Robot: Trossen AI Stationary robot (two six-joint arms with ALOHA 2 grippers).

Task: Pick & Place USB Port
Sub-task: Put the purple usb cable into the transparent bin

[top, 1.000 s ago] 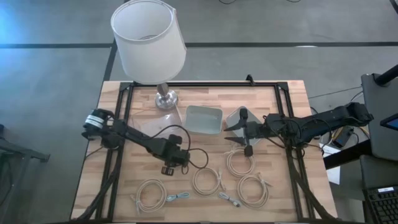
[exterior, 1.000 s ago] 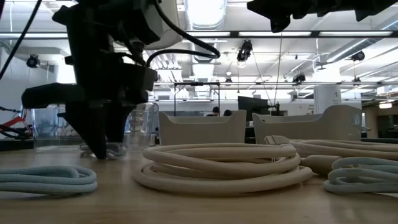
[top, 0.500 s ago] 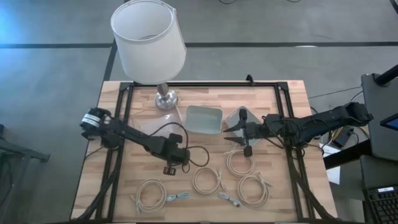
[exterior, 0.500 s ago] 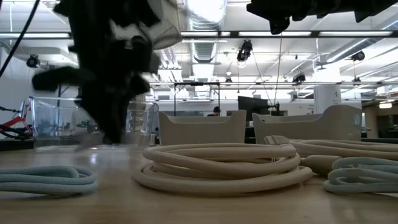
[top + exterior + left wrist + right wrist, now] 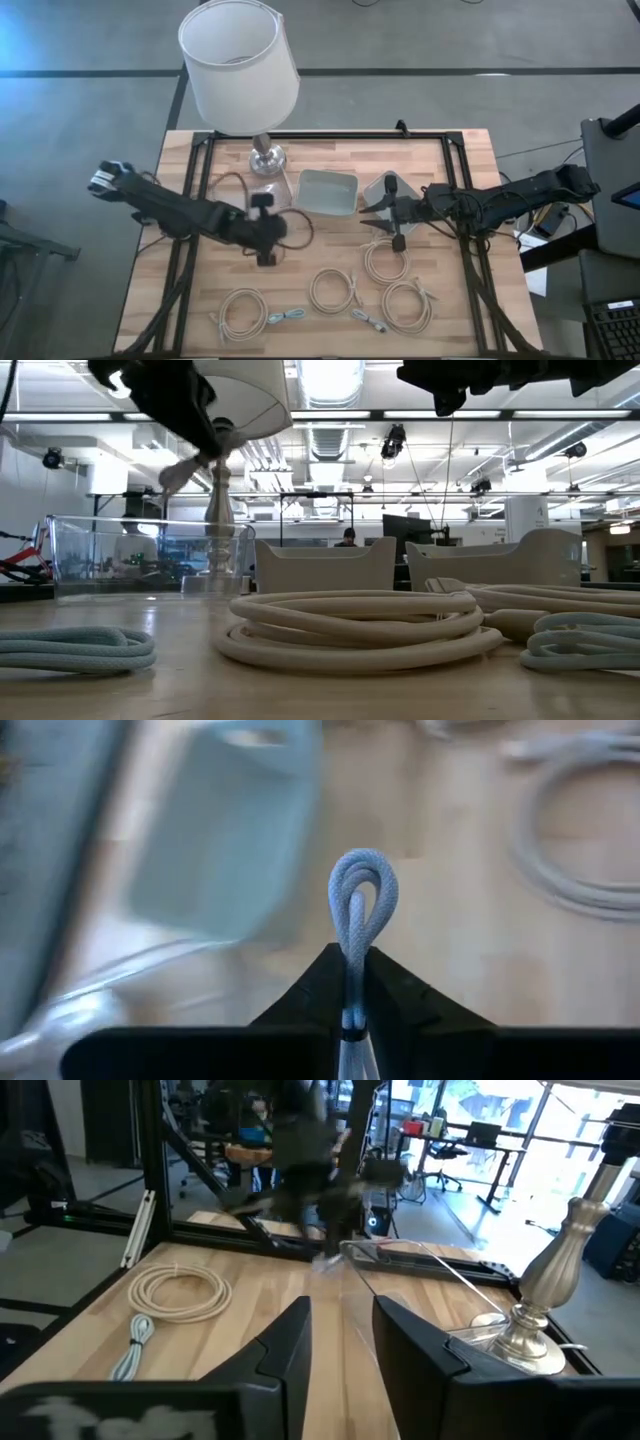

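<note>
My left gripper (image 5: 350, 955) is shut on a pale blue braided USB cable (image 5: 360, 890). In the high view it (image 5: 262, 228) hovers at the table's middle left, beside a clear plastic box (image 5: 235, 205). In the low view it (image 5: 195, 435) is blurred and well above the table. My right gripper (image 5: 385, 215) stands open over the middle right, next to a pale bin (image 5: 390, 188), with nothing between its fingers (image 5: 290, 1345). My left gripper pinches a doubled-over bend of the cable (image 5: 352, 945) between its two fingers. The loop sticks out past the fingertips. The rest of the cable runs down between the fingers. In the low view the gripper is raised clear of the table top.
A second pale bin (image 5: 328, 190) sits at the centre, and a lamp (image 5: 240, 60) stands on its metal base (image 5: 267, 158) at the far edge. Several coiled cables (image 5: 330, 290) lie along the near half of the table. One cream coil (image 5: 350, 625) lies close to the low camera.
My left gripper has shut on the cable down at the table. It has then risen and moved toward the far left, up beside the clear box, lifting the cable clear of the table.
</note>
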